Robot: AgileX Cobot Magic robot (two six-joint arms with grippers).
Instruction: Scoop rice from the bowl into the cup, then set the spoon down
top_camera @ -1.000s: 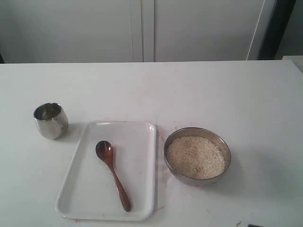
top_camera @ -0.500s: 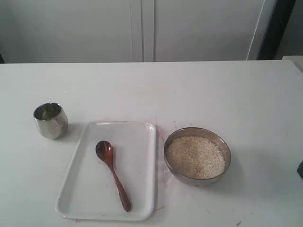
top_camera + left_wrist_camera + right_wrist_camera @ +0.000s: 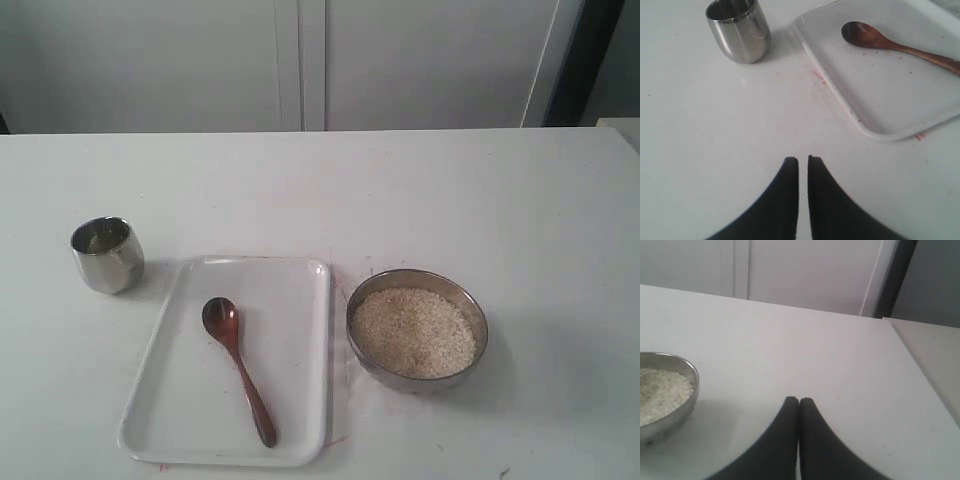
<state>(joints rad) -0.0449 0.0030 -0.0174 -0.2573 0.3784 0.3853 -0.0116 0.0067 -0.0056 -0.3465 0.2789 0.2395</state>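
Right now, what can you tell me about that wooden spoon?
The spoon looks like dark reddish-brown, glossy wood, with an oval head and a long slim handle. It lies flat on the white tray, hollow side up as far as can be seen. Its head points toward the tray's far edge and its handle slants toward the near right corner. The head looks empty, and only the tray touches it.

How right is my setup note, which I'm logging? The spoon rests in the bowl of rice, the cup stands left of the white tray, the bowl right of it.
One error: the spoon is not in the bowl of rice; it lies on the white tray, as the exterior view shows. The cup does stand left of the tray, the bowl right of it.
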